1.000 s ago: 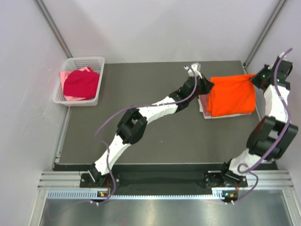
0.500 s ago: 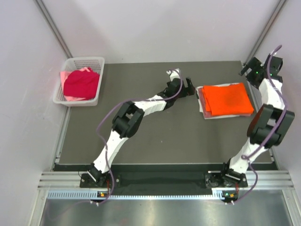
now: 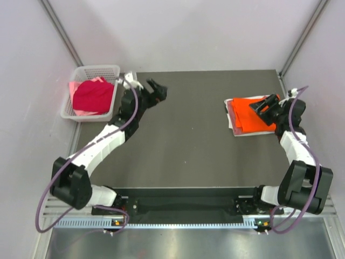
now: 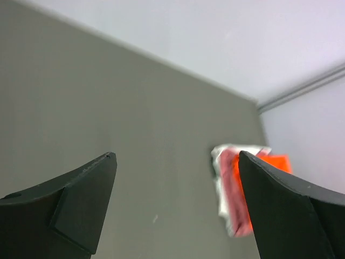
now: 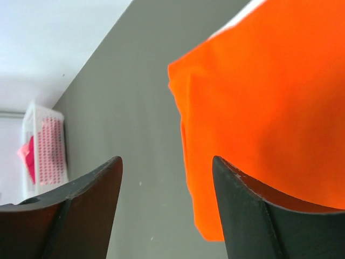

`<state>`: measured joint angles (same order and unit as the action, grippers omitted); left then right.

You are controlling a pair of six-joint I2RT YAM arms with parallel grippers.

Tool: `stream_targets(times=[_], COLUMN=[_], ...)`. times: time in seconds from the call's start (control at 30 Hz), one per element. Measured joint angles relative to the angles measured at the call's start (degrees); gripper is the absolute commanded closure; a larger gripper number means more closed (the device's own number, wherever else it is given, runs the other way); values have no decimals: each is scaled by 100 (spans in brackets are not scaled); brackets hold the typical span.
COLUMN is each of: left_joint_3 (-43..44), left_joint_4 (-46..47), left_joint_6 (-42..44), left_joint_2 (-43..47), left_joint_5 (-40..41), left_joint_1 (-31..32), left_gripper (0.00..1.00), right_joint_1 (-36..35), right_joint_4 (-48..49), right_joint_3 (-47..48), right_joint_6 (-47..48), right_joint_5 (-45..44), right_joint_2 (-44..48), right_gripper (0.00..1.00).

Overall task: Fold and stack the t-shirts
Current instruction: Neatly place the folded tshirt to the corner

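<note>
- Both arms have moved: the left one has swung away from the folded pile to the far left part of the table (image 3: 194, 140), and the right one has come in from the far right corner to sit over the pile.
- At the far left a white lattice basket (image 3: 97, 68) stands on the table's far corner. A crumpled crimson t-shirt (image 3: 93, 96) lies in it, on top of a pale pink t-shirt (image 3: 80, 112).
- Just right of the basket the left gripper (image 3: 157, 89) hangs above bare table. In the left wrist view its fingers (image 4: 81, 199) stand wide apart with nothing between them.
- The middle of the table holds no cloth.
- Near the right edge lies the folded pile. The orange t-shirt (image 3: 247, 125) is on top and lies flat. A dusty rose layer (image 4: 233, 194) and a white layer (image 4: 220, 181) show along the pile's left side beneath it.
- The right gripper (image 3: 264, 105) is low over the far half of the orange t-shirt and points left. In the right wrist view its fingers (image 5: 253, 216) are parted and clamp nothing. The orange cloth fills the right part of the space past them, and the basket shows small in the distance.
</note>
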<state>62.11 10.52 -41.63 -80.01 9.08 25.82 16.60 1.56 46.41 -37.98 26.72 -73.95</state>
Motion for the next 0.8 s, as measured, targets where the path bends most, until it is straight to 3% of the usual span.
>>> stream_targets(times=[0.1,0.33,0.53,0.8], left_joint_3=[-833,-1869,-2413,-2992], left_joint_4=[-168,-765,-870,-638], left_joint_6=[35,321,621,713], left_joint_2=[393,691,1381,1849], left_joint_5=[-2,-44,229,431], left_joint_1=[76,170,168,166], left_gripper=[2,4,5,5], right_joint_1=[-61,-374,-501,-498], right_joint_4=[225,1021,1703,2090], right_joint_3=[-313,-560,-809,-835], right_joint_6=[-227,-741,-1169,-1368], right_joint_5=[168,557,798,732], right_joint_2=[70,103,70,-90], right_gripper=[39,41,61,69])
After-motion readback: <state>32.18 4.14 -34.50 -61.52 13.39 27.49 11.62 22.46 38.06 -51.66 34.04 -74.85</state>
